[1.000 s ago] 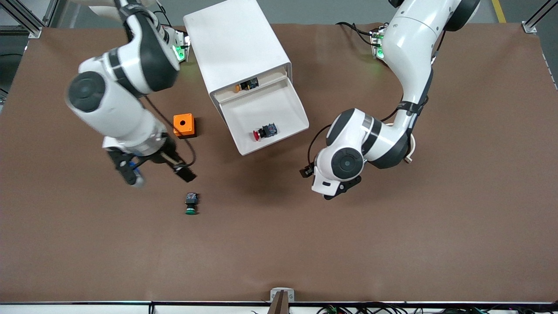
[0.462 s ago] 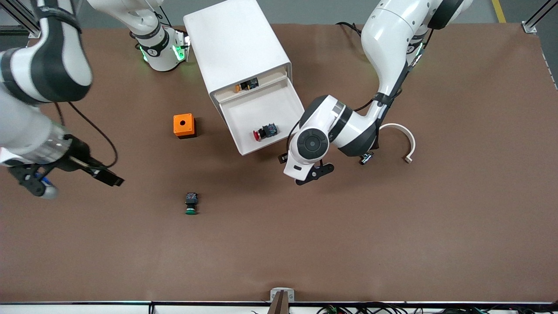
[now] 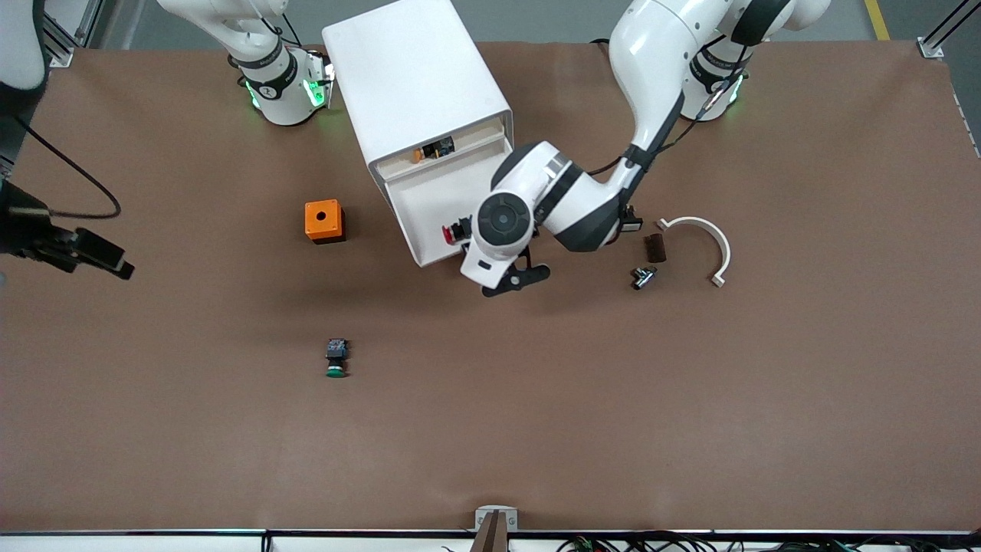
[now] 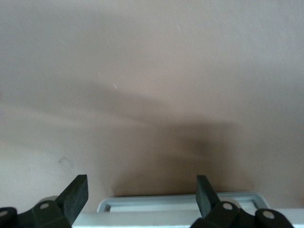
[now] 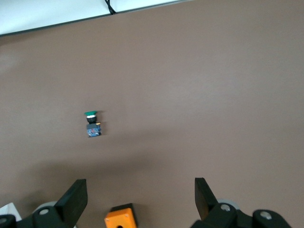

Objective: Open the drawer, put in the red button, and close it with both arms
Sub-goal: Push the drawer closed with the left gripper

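The white cabinet (image 3: 414,84) has its drawer (image 3: 429,203) pulled open. The red button (image 3: 452,234) lies in the drawer near its front rim, its body hidden by the left arm's wrist (image 3: 502,221). My left gripper (image 4: 141,190) is open and empty at the drawer's front rim (image 4: 180,205), which lies between its fingers. In the front view its fingers show below the wrist. My right gripper (image 5: 140,190) is open and empty, high over the table at the right arm's end. Its arm is mostly out of the front view.
An orange box with a hole (image 3: 324,221) stands beside the cabinet and shows in the right wrist view (image 5: 121,218). A green-capped button (image 3: 336,359) lies nearer the camera (image 5: 91,123). A white curved piece (image 3: 709,238), a dark block (image 3: 654,247) and a small metal part (image 3: 642,276) lie toward the left arm's end.
The left arm has swung across to the drawer's front rim, uncovering the small parts on the table. The right arm has swung away to its end of the table, mostly out of the front view.
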### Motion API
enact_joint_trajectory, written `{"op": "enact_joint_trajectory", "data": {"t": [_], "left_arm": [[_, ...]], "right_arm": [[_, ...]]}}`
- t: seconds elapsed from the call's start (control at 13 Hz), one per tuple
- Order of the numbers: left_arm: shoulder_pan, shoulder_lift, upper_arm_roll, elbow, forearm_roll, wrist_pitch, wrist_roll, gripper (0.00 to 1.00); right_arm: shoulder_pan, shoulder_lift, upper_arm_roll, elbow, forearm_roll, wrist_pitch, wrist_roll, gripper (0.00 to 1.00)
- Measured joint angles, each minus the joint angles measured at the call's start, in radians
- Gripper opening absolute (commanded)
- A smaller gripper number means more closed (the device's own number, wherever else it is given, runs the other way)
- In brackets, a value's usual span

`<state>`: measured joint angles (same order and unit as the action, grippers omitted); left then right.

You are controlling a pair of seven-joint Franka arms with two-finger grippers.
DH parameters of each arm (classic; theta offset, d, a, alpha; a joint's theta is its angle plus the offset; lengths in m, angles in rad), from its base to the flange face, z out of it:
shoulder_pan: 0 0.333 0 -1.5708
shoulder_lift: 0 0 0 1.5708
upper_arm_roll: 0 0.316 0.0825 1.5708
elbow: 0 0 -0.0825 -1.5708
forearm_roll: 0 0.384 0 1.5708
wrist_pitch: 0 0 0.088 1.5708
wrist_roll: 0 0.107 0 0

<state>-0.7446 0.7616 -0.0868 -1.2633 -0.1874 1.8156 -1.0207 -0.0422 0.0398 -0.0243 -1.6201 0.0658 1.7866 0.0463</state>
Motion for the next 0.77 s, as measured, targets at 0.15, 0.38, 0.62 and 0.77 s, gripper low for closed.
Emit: {"op": "enact_joint_trajectory", "data": {"t": [0.15,0.38,0.62,0.77], "left_arm": [[-0.044,0.000,-0.001,-0.001,0.000,0.000,-0.039,1.00],[-0.098,0.000,-0.003,-0.002,0.000,0.000,-0.100,1.00],[-0.136,0.000,-0.004,-0.008,-0.028,0.000,-0.135,1.00],[-0.153,0.001,-0.004,-0.013,-0.084,0.000,-0.138,1.00]], "right_arm": [[0.000,-0.061,0.012,-0.030,-0.031,0.000,-0.015,1.00],[0.001,-0.089,0.024,-0.052,-0.037,0.000,-0.017,1.00],[0.001,-0.088,0.027,-0.051,-0.038,-0.042,-0.021,1.00],[0.001,-0.088,0.027,-0.050,-0.038,-0.051,-0.021,1.00]]}}
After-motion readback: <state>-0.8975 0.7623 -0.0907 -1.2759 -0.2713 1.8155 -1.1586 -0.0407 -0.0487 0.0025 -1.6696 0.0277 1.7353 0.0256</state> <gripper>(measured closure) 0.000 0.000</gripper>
